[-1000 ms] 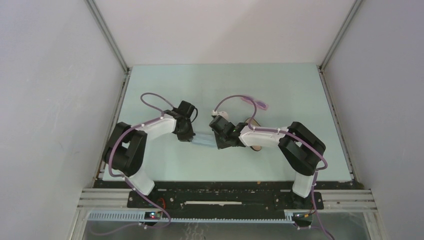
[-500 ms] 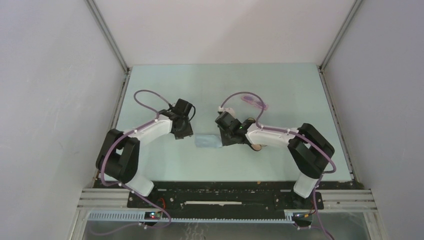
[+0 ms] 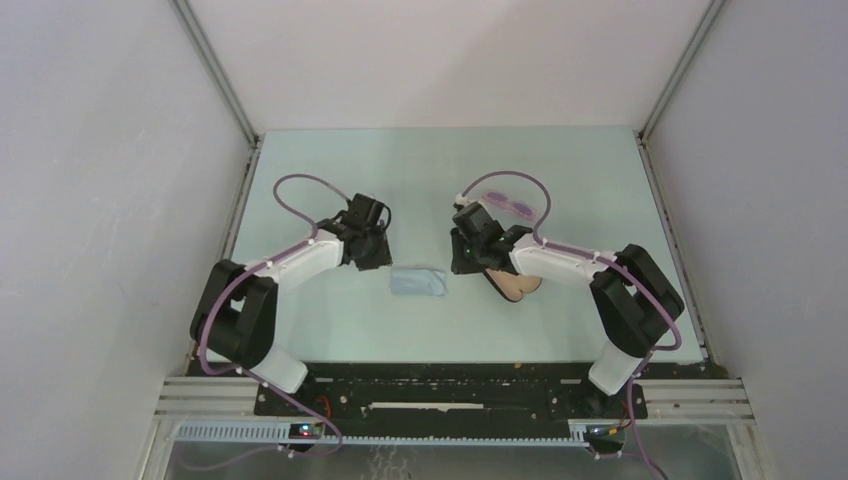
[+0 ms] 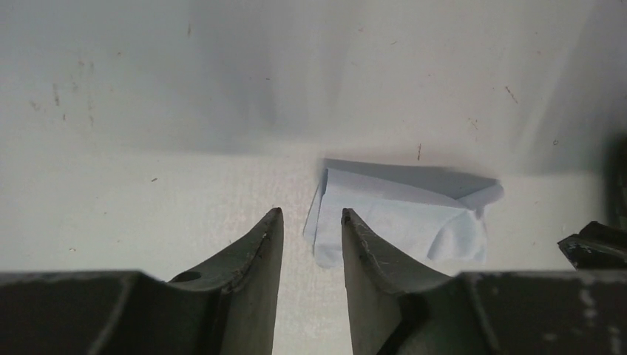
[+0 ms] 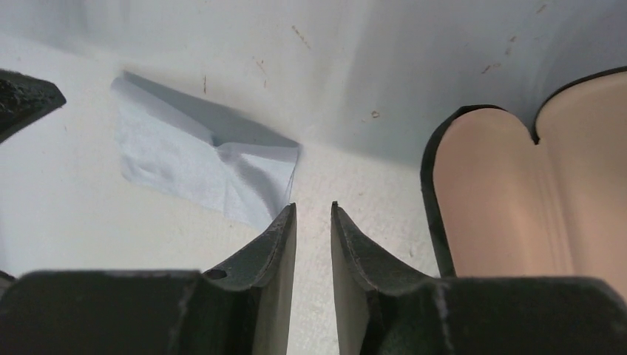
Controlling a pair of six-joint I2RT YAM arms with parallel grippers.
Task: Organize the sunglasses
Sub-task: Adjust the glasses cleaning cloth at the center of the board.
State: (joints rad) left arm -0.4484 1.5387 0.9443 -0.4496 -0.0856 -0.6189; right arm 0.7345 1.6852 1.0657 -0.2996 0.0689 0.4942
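A pale green table [image 3: 560, 170] fills the enclosure, its surface flecked with small dark specks. Plain white walls stand at 9 o'clock [image 3: 100, 200], 12 o'clock [image 3: 440, 60] and 3 o'clock [image 3: 770, 200]. Metal rails [image 3: 215, 70] climb the corners at 11 and 1 o'clock. A black base plate [image 3: 450, 390] lies along 6 o'clock. The light is soft, seemingly from overhead.

Small, slim sunglasses [image 3: 508, 203]: pink-purple translucent frame, purple-tinted lenses. Lying flat on the bench [image 3: 330, 170], lenses side by side, long axis roughly left to right. Just beyond the right fingers [image 3: 459, 264], on the far side and slightly right; well apart from the left fingers [image 3: 373, 262].
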